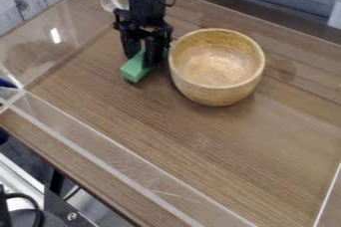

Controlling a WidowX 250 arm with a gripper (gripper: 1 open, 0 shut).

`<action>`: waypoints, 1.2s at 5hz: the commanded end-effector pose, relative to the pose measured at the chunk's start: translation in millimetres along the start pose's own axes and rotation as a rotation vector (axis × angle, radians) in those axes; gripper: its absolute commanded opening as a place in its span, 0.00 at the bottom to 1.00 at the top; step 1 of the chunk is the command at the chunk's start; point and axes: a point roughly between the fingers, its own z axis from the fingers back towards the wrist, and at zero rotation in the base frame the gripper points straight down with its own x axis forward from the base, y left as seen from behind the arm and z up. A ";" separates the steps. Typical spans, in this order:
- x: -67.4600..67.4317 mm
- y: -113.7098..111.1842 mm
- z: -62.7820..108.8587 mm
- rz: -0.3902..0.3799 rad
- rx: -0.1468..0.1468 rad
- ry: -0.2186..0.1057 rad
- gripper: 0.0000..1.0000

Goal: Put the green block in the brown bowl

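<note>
Gripper: my gripper points straight down, fingers pinched across the middle of the block. Jaws stand partly closed, set by the block's width.

Block: green bar, held around its middle, roughly level between the fingers. It tilts a little, lower end toward the camera. Whether that end is off the table I cannot tell for sure; it looks just clear or barely touching.

Why this hold: gripping the middle from above keeps the bar roughly level, so it can go into the bowl lying flat, without my fingers meeting the rim.

Block vs bowl: block is just beside the bowl's left wall, outside it, not touching.

Bowl: upright on the table, opening up, thick tan walls, pale grainy inside.

Bowl contents: nothing in it.

Step, my judgement: block gripped, lift in hand; carry over the rim and release not yet done.

Risk, my judgement: rim sits higher than the block's lower end, so moving sideways too low would knock the wall.
</note>
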 end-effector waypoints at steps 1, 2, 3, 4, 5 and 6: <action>8.2 0.1 41.1 0.000 0.036 -0.112 0.00; 8.8 -1.9 47.0 -0.001 0.034 -0.123 0.00; 12.6 -8.1 58.8 -0.008 0.031 -0.149 0.00; 13.8 -10.8 63.3 -0.013 0.027 -0.162 0.00; 14.9 -14.0 69.2 -0.020 0.023 -0.177 0.00; 17.0 -20.2 79.3 -0.032 0.017 -0.201 0.00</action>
